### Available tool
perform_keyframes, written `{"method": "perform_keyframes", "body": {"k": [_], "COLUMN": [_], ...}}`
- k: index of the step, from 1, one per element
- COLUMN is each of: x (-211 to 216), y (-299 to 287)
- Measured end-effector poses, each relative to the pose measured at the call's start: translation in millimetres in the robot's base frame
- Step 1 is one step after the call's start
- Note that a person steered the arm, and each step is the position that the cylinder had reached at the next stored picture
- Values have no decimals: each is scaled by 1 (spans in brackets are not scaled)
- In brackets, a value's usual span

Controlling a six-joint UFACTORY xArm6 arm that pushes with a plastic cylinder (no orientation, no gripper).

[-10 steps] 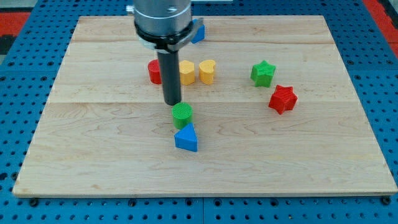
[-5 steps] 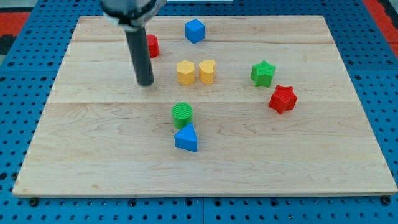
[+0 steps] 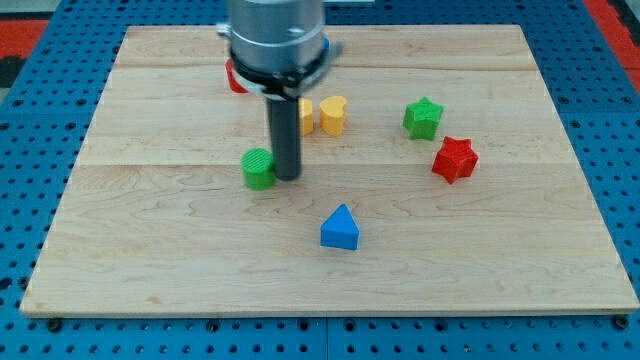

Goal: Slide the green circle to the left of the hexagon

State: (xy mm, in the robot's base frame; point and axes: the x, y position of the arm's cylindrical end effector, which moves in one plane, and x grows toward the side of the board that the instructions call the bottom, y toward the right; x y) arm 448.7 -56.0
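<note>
One green circle (image 3: 259, 168) lies touching the rod's tip (image 3: 287, 177), on its left in the view; the tip holds nothing. The yellow hexagon (image 3: 304, 116) stands above, half hidden by the rod.

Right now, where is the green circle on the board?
The green circle sits left of the board's centre in the camera view, touching or almost touching my tip on its right side. The yellow hexagon, partly hidden by the rod, lies above and right of it.

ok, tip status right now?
No gripper, nothing held. My tip sits against the green circle's right side in the view.
</note>
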Motion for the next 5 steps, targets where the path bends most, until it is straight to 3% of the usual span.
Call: {"method": "perform_keyframes", "body": {"k": [2,5], "x": [27,12], "y": [-26,-105]}}
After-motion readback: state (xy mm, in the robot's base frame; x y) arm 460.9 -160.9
